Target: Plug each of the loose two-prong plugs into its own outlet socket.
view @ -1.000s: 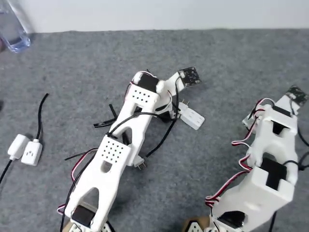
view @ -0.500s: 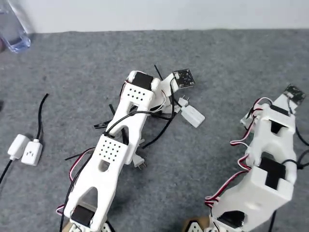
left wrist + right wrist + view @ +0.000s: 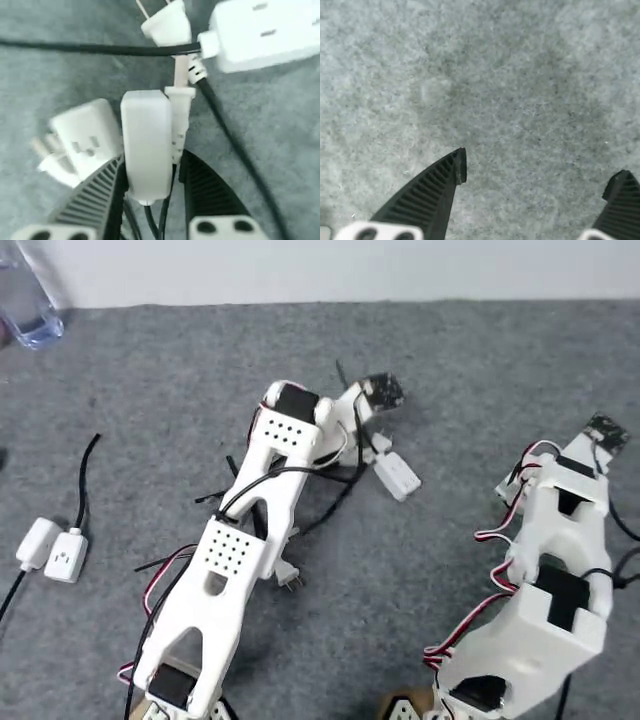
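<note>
Currently the left gripper (image 3: pixel 150 162) is clamped on a white rounded rectangular plastic block (image 3: pixel 145 140), with a slim white plug body (image 3: pixel 179 117) pinched alongside it against one ribbed jaw. Can't tell from this angle whether that block is a socket or a plug housing. Just past the tips is a white two-prong plug (image 3: pixel 167 22), prongs pointing away, with a thin black cord (image 3: pixel 100 48) draped across in between.

In the high view a white rectangular socket block (image 3: pixel 397 474) lies on the grey carpet (image 3: pixel 480 380) at about 4 o'clock from the left gripper, touching or nearly so. Another loose white two-prong plug (image 3: pixel 290 578) sits at 7 o'clock, by the arm's elbow. Right gripper (image 3: pixel 540 172) is spread wide over bare carpet, holding nothing.

Risks, my read:
- Cords are tangled round the grasp, so any lift likely drags the socket block and its neighbours along.
- Two bodies in one pinch make an uneven grip. The block could twist or pop out under insertion force.
- Nothing braces the socket block, so pushing will just slide it unless the right arm pins it.
</note>
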`<action>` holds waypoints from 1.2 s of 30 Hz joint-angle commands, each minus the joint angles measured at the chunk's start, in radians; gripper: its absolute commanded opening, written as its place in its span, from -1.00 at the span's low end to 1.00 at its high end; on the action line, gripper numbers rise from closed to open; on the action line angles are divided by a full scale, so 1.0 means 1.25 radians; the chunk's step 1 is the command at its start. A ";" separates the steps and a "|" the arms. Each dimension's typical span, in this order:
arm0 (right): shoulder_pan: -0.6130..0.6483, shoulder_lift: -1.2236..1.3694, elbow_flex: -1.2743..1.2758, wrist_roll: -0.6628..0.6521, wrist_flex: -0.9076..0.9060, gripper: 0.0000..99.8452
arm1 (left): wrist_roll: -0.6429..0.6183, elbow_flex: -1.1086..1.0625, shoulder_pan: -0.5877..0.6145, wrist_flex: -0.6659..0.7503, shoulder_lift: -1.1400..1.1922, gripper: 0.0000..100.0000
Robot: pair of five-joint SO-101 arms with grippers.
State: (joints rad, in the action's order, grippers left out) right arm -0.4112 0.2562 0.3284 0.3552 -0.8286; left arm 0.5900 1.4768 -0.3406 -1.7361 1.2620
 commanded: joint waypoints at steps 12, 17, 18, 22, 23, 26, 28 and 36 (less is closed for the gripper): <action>0.012 -0.004 -0.043 0.001 -0.008 -0.15 | -0.106 -0.654 -0.130 -0.016 -0.635 -0.98; 0.010 -0.004 -0.043 0.001 -0.009 -0.15 | -0.114 -0.924 -0.112 -0.010 -0.770 -0.98; 0.012 -0.004 -0.043 0.001 -0.009 -0.15 | -0.114 -0.967 -0.112 0.001 -0.783 -0.98; 0.012 -0.004 -0.043 0.001 -0.009 -0.15 | -0.114 -1.097 -0.112 0.064 -0.803 -0.97; 0.012 -0.004 -0.043 0.001 -0.009 -0.15 | -0.114 -1.115 -0.108 0.082 -0.803 -0.97; 0.012 -0.003 -0.043 0.001 -0.009 -0.15 | -0.114 -1.131 -0.092 0.112 -0.803 -0.95; 0.012 -0.003 -0.043 0.001 -0.009 -0.15 | -0.114 -1.132 -0.081 0.112 -0.803 -0.87; 0.012 -0.003 -0.043 0.001 -0.008 -0.15 | -0.114 -1.132 -0.086 0.083 -0.809 -0.56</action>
State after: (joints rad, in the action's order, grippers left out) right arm -0.4112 0.2562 0.3284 0.3552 -0.8286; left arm 0.4519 0.0529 -0.4511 -1.6180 0.3138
